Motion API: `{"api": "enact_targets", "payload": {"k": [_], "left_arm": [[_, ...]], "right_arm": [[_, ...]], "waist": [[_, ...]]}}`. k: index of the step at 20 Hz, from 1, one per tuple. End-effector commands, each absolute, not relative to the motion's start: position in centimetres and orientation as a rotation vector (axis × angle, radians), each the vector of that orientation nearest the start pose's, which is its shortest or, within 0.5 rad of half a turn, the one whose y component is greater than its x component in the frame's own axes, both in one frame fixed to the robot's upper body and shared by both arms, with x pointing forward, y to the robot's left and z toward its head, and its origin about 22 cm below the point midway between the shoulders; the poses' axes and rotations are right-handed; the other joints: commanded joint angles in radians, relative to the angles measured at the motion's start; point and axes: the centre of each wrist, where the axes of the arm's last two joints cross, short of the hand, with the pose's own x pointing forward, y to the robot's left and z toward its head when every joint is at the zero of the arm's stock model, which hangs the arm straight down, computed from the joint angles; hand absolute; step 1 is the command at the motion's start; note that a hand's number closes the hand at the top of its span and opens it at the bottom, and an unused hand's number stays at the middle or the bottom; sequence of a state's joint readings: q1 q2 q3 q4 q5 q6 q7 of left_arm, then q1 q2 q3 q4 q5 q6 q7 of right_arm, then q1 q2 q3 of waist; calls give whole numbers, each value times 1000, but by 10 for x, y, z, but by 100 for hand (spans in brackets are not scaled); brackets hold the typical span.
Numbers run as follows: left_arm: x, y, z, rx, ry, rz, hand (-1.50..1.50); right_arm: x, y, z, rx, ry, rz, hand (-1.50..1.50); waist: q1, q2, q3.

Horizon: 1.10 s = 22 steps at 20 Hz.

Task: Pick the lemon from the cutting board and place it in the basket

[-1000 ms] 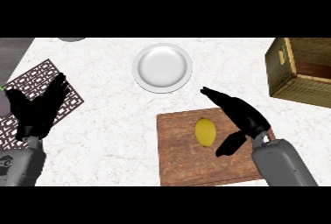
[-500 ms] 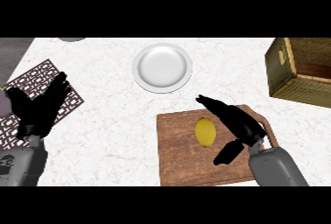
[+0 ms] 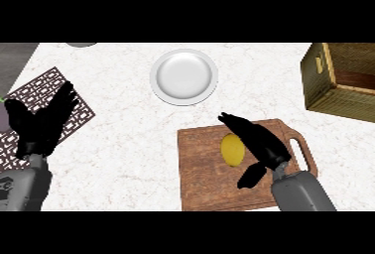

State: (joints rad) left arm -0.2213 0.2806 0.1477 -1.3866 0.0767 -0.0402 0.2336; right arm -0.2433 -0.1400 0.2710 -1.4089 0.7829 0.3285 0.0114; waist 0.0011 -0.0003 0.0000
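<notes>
We are looking down on the bench (image 3: 117,163), where the basket (image 3: 344,82) is sitting at the far right, well apart from the board (image 3: 209,178) and the plate (image 3: 184,77), so the lemon is facing a carry to the right. Our left hand (image 3: 40,124) is resting open over the mat (image 3: 73,106) at the left edge, while our right hand (image 3: 256,144) is hovering wide, holding nothing. It is lying just beside the lemon (image 3: 232,150) on the board, fingers straight along its right side, seemingly lining up to close.
</notes>
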Motion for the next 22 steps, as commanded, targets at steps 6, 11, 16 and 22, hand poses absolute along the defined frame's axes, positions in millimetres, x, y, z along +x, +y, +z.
{"api": "enact_targets", "payload": {"k": [6,11,16,22], "left_arm": [[303,326,30,183,-1385,-79,0],[282,302,43,188,-1381,-65,0],[291,319,39,183,-1398,-61,0],[281,325,38,205,-1376,-52,0]], "right_arm": [[295,-147,-15,-371,-1346,1414,150],[283,-168,-7,-363,-1367,1436,150],[286,-153,-14,-350,-1360,1456,150],[188,-178,45,-465,-1293,1303,150]], "waist": [[1,2,0],[1,-1,0],[0,0,0],[-36,-12,-2]]}}
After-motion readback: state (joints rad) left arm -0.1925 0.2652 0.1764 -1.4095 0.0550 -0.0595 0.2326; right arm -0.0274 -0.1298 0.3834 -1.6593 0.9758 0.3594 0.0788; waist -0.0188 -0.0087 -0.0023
